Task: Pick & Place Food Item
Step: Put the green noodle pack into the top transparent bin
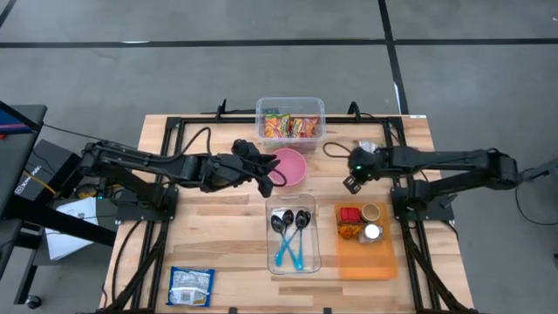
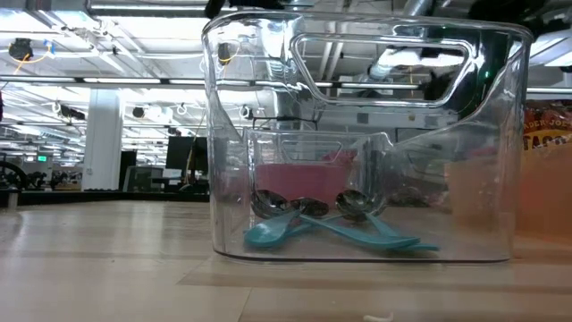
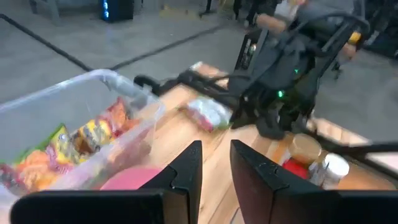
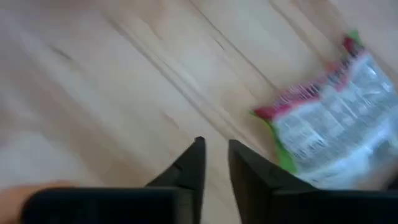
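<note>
I see the wooden-slat bench [image 1: 218, 253] with both arms over its far half. The right gripper [image 1: 352, 182] hangs over bare wood between the pink bowl [image 1: 292, 166] and the orange tray [image 1: 366, 262], its jaws narrowly parted and holding nothing. My task item, a crinkly plastic snack packet [image 4: 329, 134] with red and green edging, lies flat on the wood just ahead and to one side of those jaws, apart from them; from above it shows as a pale patch [image 1: 366, 146] beyond the right wrist, near the bench's far edge.

The left gripper [image 1: 264, 185] hangs high above the left side of the round, smooth pink bowl, jaws at a narrow gap with nothing between them.

Behind the bowl stands a clear plastic bin [image 1: 290, 105] holding bright snack bags. Toward me is a clear rectangular container [image 1: 293, 262] with dark-bowled spoons [image 1: 292, 222] on blue handles. The flat orange tray carries a red box and small round jars [image 1: 372, 232]. A blue-and-white packet [image 1: 191, 286] lies at the near left corner. Cables and black frame rails run close beside the snack packet.
</note>
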You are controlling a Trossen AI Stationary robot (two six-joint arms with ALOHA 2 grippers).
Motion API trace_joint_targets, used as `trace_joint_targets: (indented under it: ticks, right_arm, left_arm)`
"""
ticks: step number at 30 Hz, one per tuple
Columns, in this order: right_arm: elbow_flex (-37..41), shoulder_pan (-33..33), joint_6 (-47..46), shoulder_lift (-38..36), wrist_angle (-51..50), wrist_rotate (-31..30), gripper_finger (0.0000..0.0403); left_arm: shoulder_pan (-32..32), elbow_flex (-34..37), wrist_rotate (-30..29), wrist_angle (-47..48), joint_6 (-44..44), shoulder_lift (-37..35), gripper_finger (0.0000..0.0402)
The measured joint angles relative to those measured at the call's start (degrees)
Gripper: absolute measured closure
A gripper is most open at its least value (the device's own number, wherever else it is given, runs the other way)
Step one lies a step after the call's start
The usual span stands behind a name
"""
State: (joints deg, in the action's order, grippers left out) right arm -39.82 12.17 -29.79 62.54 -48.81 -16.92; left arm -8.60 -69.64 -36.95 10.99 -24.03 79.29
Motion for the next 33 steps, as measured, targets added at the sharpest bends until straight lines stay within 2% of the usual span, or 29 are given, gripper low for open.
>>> trace_joint_targets:
  ticks: [7,13,21,25,29,33]
  right_arm:
    - [-2.66,2.8,4.54,13.49,-1.31,-2.26,0.0237]
    - [-5.39,5.29,6.44,21.77,-1.22,-5.8,0.0216]
    - [-5.46,5.81,8.7,27.8,2.27,-8.29,0.0246]
    - [-5.45,5.41,8.84,29.79,2.18,-13.33,0.0269]
    - [-5.05,5.51,9.01,30.95,2.3,-15.56,0.0308]
    - [-3.95,5.57,8.93,31.15,2.84,-16.18,0.0368]
  left_arm:
    - [0.0,0.08,2.82,-1.89,-0.24,1.56,0.0325]
    - [0.02,0.02,2.92,-2.93,-1.33,1.94,0.0325]
    - [0.02,0.04,3.15,-4.02,-1.93,1.83,0.0325]
    - [0.02,0.04,3.19,-4.79,-1.97,1.81,0.0325]
    - [0.02,0.04,3.26,-5.04,-1.97,1.81,0.0325]
    - [0.02,0.04,3.26,-5.08,-1.99,1.79,0.0325]
